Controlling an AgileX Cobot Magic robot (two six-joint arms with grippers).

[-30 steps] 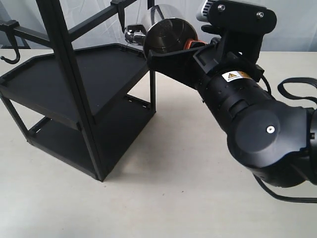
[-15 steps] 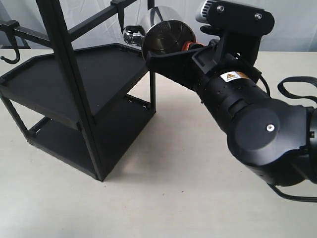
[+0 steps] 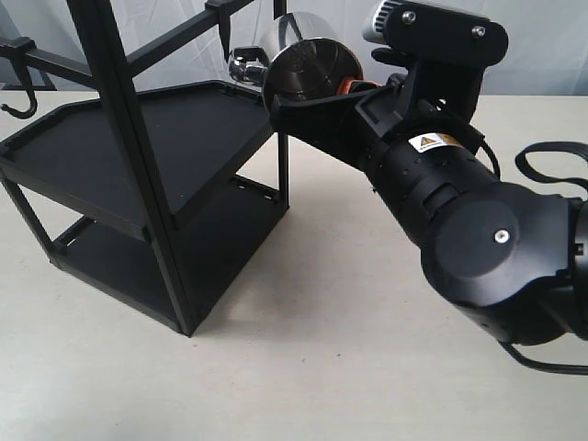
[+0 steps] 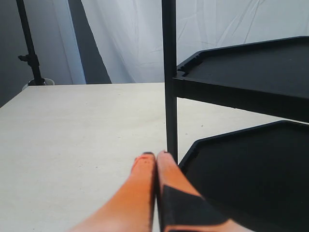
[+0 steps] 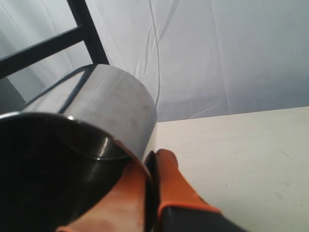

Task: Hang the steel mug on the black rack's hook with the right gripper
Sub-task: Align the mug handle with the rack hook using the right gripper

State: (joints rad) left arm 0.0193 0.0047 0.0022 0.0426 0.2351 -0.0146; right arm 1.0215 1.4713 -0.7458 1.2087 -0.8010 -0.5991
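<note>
The steel mug is held in the air on its side, open mouth toward the exterior camera, at the black rack's upper corner. Its loop handle points at the rack and sits just below and beside the hook hanging from the crossbar; I cannot tell whether they touch. My right gripper is shut on the mug's wall. In the right wrist view, one orange finger lies inside the steel mug and the other outside, with my right gripper pinching the rim. My left gripper is shut and empty, low beside a rack post.
A second hook hangs at the rack's far left crossbar. The upper tray and lower tray are bare. A black cable loops on the table behind my right arm. Pale tabletop stretches in front.
My right gripper has carried the mug a very small way toward the rack. The left gripper's earlier position is not shown.
</note>
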